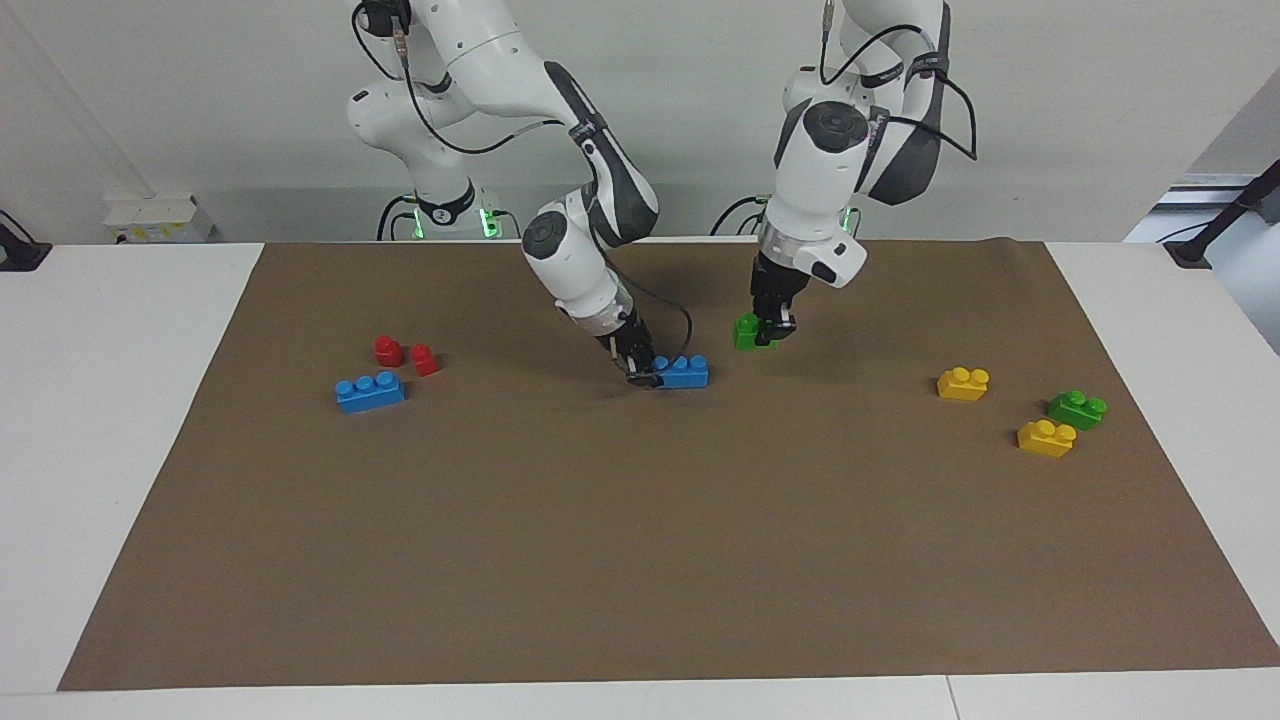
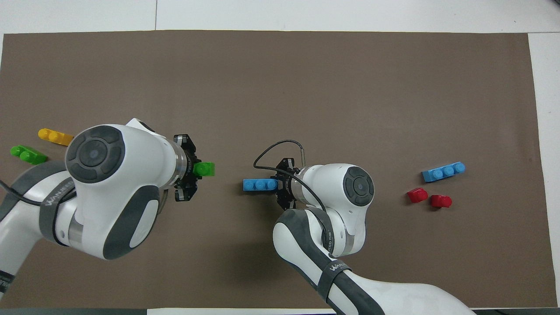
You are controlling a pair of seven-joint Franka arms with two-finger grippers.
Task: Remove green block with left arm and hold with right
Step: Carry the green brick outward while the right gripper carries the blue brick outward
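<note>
Step in hand: green block (image 1: 747, 332) is off the blue brick (image 1: 684, 372), so the removal looks done and only setting down and letting go remain.
Left pincer (image 1: 771, 334): shut on the green block, carrying it clear above the brown mat (image 1: 640, 560), toward the left arm's end from the blue brick.
Right pincer (image 1: 640, 372): closed on one end of the blue three-stud brick, pinning it to the mat mid-table.
Next move: probably a slow carry aside and a gentle release (grip is on one end of the block, so it could twist).
Materials: glossy hard plastic with round studs; mat is matt, paper-like.
Farther out: second blue brick (image 1: 370, 391) with two red pieces (image 1: 405, 355); yellow bricks (image 1: 963, 383) and another green one (image 1: 1077, 409).
</note>
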